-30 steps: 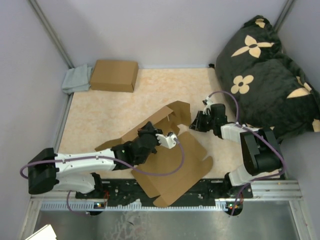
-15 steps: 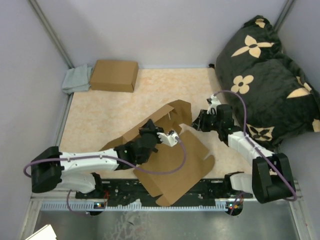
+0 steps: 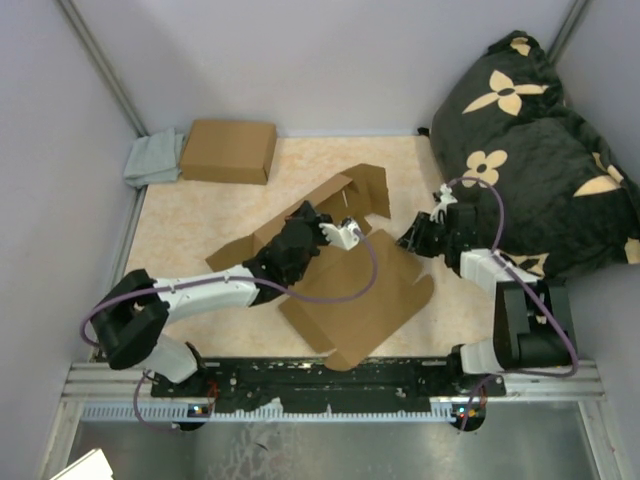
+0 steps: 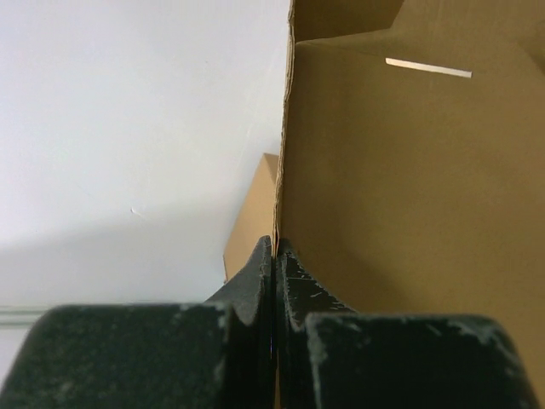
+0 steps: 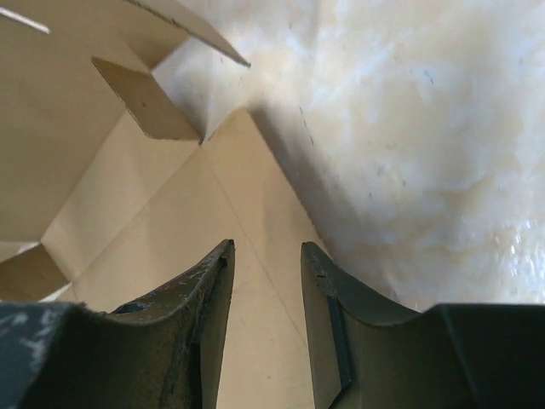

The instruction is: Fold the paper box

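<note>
Your left gripper (image 4: 274, 254) is pinched tight on the thin edge of a raised panel of the paper box (image 4: 409, 213), with the cardboard caught between its jaws. Your right gripper (image 5: 266, 264) has its jaws parted and holds nothing, poised over a flat corner of the box. The box lies half-unfolded in the middle of the table (image 3: 180, 240), one side lifted. A brown carton (image 3: 230, 150) and grey cloth (image 3: 150, 160) sit at the far left corner, and a black flowered cushion (image 3: 530, 140) is on the right

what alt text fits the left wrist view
The left fingers are pinched shut on the edge of the paper box, whose brown panel rises and fills the right half. A thin slit shows near its top; a pale surface lies left.
</note>
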Controlling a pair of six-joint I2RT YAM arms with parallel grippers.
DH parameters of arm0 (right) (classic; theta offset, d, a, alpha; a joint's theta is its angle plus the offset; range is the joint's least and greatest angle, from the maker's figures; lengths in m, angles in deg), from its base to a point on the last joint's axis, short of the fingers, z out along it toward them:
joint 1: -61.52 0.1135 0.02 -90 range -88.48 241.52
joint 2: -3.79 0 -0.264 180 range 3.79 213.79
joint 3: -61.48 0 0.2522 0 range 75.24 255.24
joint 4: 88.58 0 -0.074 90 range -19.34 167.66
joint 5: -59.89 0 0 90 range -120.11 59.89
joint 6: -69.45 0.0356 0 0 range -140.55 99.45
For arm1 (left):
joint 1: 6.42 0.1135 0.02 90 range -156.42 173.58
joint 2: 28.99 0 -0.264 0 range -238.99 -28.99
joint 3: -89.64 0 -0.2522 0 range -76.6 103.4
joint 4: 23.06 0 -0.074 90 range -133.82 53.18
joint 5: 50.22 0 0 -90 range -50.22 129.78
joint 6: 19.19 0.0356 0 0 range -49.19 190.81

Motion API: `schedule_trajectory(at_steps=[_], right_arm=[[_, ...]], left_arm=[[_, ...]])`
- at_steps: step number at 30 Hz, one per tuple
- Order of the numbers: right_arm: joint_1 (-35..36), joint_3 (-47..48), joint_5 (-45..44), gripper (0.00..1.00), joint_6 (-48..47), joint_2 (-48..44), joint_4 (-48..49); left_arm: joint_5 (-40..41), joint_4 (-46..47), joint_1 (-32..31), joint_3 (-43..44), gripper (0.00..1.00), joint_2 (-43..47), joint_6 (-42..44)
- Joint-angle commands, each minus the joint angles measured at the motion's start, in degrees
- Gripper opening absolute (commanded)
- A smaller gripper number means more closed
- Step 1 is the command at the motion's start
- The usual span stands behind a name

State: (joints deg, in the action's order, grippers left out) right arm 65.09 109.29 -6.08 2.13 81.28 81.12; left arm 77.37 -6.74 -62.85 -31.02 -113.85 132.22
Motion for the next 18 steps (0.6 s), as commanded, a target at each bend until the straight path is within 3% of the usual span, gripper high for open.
schedule_trajectory(at_steps=[1, 9, 18], right_arm=[[0.1, 7.4, 3.3, 0.38, 0.6, 5.4, 4.4], [0.0, 13.7, 4.5, 0.35, 3.1, 15.1, 8.2], [0.0, 18.1, 4.8, 0.27, 6.6, 29.1, 14.0]], left_arm=[[-6.9, 5.5, 3.2, 6.8, 0.0, -3.6, 2.7], [-11.5, 5.3, 6.4, 10.4, 0.0, -7.9, 1.9], [-13.8, 1.6, 6.1, 6.6, 0.0, -2.5, -3.0]])
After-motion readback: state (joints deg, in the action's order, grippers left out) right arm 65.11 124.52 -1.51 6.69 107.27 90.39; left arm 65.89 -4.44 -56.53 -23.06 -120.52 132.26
